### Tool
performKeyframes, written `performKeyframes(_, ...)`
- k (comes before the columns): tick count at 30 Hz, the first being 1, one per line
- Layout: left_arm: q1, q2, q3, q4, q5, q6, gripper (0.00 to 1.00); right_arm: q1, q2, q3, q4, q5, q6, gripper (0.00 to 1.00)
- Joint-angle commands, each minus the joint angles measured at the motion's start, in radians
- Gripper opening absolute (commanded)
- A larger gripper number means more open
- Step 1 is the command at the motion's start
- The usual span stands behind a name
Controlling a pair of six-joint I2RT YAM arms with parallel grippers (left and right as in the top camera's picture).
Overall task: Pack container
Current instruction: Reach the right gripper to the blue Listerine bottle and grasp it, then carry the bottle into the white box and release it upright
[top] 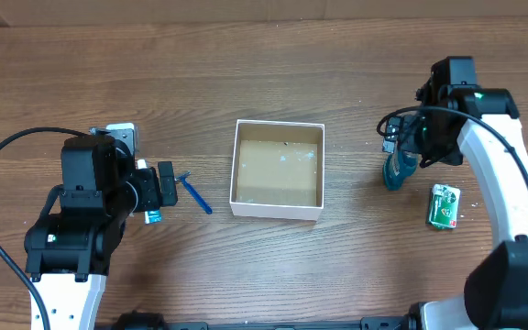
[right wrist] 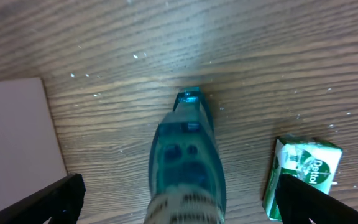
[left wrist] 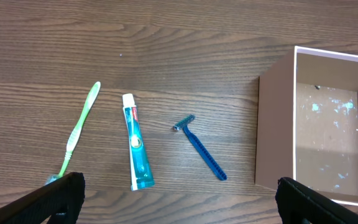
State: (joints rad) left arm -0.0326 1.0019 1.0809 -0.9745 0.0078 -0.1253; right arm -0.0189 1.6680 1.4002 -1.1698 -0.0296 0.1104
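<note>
The container (top: 276, 210), a shallow square box with white walls and a brown floor, sits mid-table and holds nothing; its wall shows in the left wrist view (left wrist: 275, 134) and its corner in the right wrist view (right wrist: 17, 137). My left gripper (top: 166, 183) is open and empty, above a blue razor (left wrist: 201, 148), a toothpaste tube (left wrist: 135, 142) and a green toothbrush (left wrist: 79, 127), all left of the box. My right gripper (top: 409, 147) is open, its fingers (right wrist: 179, 202) on either side of a blue bottle (right wrist: 188, 155), apart from it.
A green soap pack (top: 444, 205) lies right of the bottle (top: 395, 171), also in the right wrist view (right wrist: 303, 174). The razor (top: 194, 193) lies between my left gripper and the box.
</note>
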Motion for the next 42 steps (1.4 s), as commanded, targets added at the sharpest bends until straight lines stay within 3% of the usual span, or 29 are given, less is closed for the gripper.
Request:
performKeyframes(1, 0.0, 0.0, 0.028, -0.001, 0.011, -0.013, 1.0, 0.004, 0.042, 0.021, 0.0, -0.01, -0.006, 1.0)
performKeyframes(4, 0.0, 0.0, 0.028, -0.001, 0.011, -0.013, 1.0, 0.004, 0.062, 0.019, 0.0, -0.01, -0.006, 0.99)
performKeyframes(8, 0.0, 0.0, 0.028, -0.001, 0.011, -0.013, 1.0, 0.003, 0.062, 0.019, 0.001, -0.01, -0.006, 0.91)
performKeyframes(19, 0.0, 0.0, 0.028, -0.001, 0.011, -0.013, 1.0, 0.003, 0.063, 0.019, -0.006, -0.01, -0.006, 0.56)
performKeyframes(27, 0.0, 0.0, 0.028, -0.001, 0.008, -0.013, 1.0, 0.003, 0.063, 0.019, -0.007, -0.01, -0.006, 0.4)
performKeyframes(31, 0.0, 0.0, 0.028, -0.001, 0.008, -0.013, 1.0, 0.003, 0.062, 0.019, -0.006, -0.01, -0.006, 0.28)
performKeyframes(35, 0.0, 0.0, 0.028, -0.001, 0.008, -0.013, 1.0, 0.006, 0.06, 0.036, -0.004, -0.01, 0.008, 0.06)
performKeyframes(42, 0.0, 0.0, 0.028, -0.002, 0.008, -0.012, 1.0, 0.1, 0.005, 0.294, -0.141, -0.01, 0.024, 0.04)
